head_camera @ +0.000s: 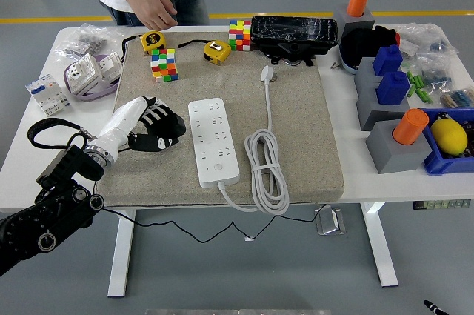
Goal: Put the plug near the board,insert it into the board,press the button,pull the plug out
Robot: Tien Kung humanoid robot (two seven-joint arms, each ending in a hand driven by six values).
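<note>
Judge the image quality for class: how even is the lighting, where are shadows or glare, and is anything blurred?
Head view: lighting is soft and even, with only faint shadows beside the power strip and coiled cable; glare shows on the black wrapped box; the left hand and the plug look sharp.

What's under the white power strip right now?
The power strip lies flat on the beige mat, which rests on the white table. Its cord coils beside it, not beneath. Whatever is directly under the strip is covered.
</note>
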